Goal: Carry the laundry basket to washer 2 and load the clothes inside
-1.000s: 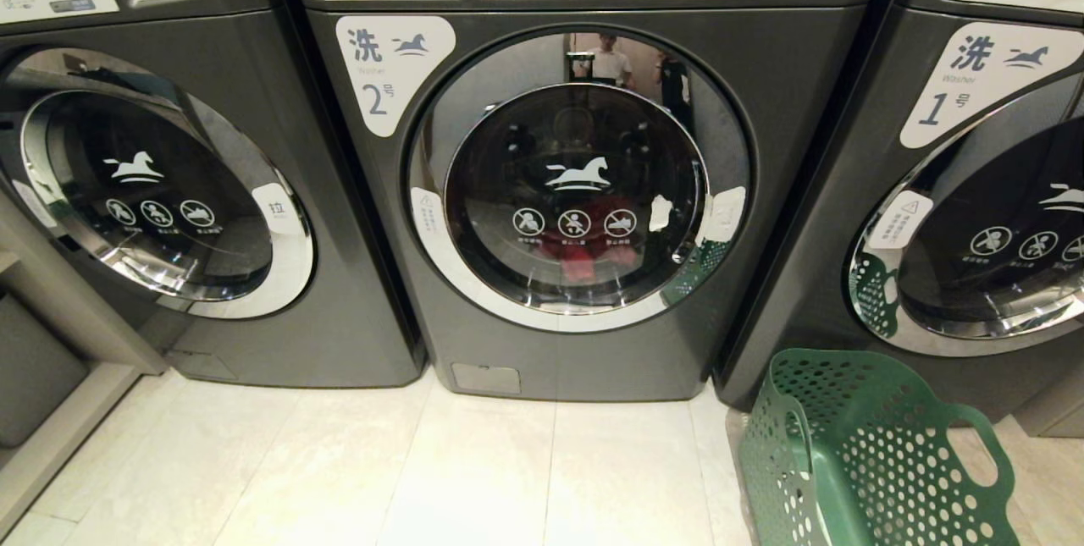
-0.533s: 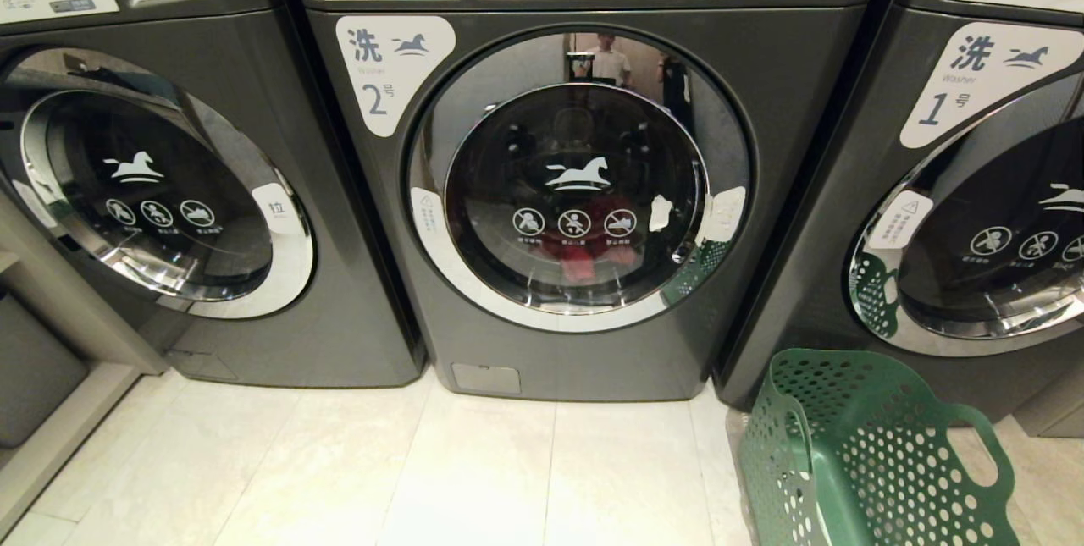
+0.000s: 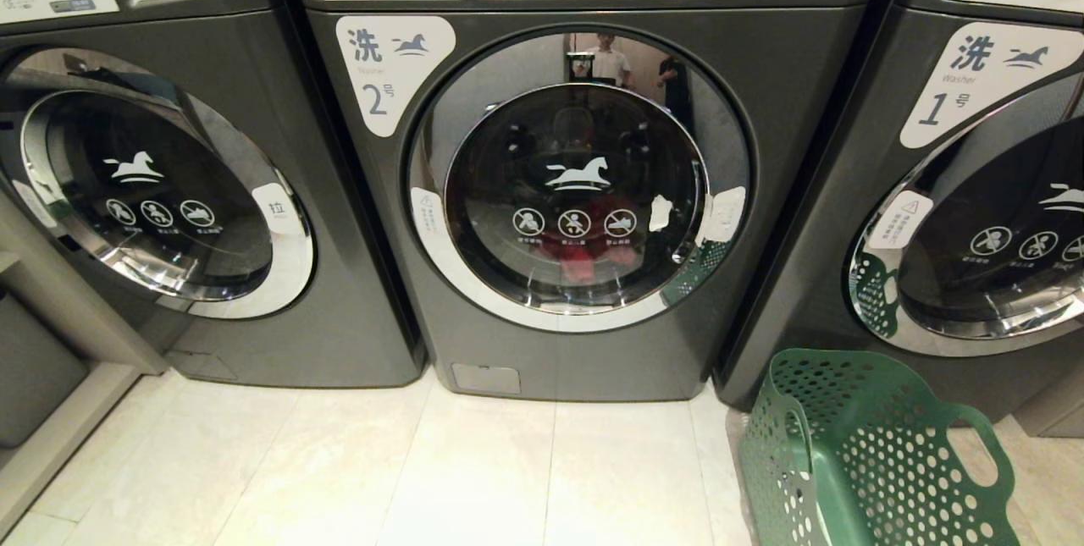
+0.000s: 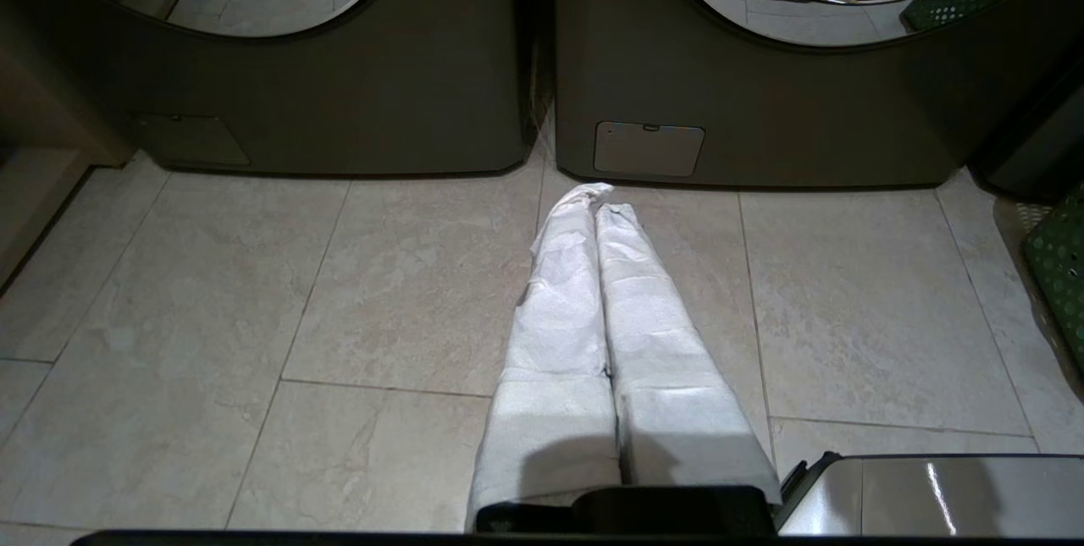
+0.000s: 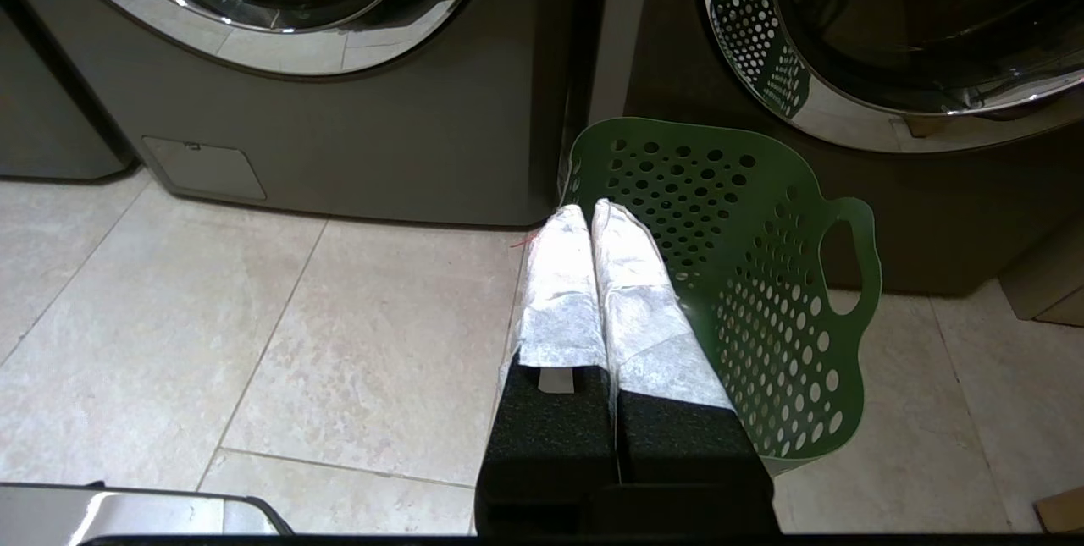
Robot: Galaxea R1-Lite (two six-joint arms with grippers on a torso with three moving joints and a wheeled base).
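Washer 2 (image 3: 576,190), a dark grey front-load machine with a chrome-ringed round glass door and a white label bearing a blue "2" and a horse logo, stands in the middle of the head view with its door closed. Behind the glass, low in the drum, a bright red garment (image 3: 584,254) shows; other clothes cannot be made out. To its right stands the like dark grey washer labelled "1" (image 3: 974,216), and to its left a third dark grey washer (image 3: 169,190), both with doors closed. The dark green plastic laundry basket (image 3: 872,453), its walls pierced with round holes and an oval handle cut-out in its side, sits on the pale tiled floor (image 3: 423,470) just in front of the washer labelled "1", near the right lower corner of washer 2; what shows of its inside holds nothing. The left gripper (image 4: 597,199) hangs well above the floor, back from washer 2, its white-wrapped fingers (image 4: 559,309) pressed together on nothing. The right gripper (image 5: 589,212) hangs above and back from the basket, its white-wrapped fingers (image 5: 631,292) likewise together and holding nothing.
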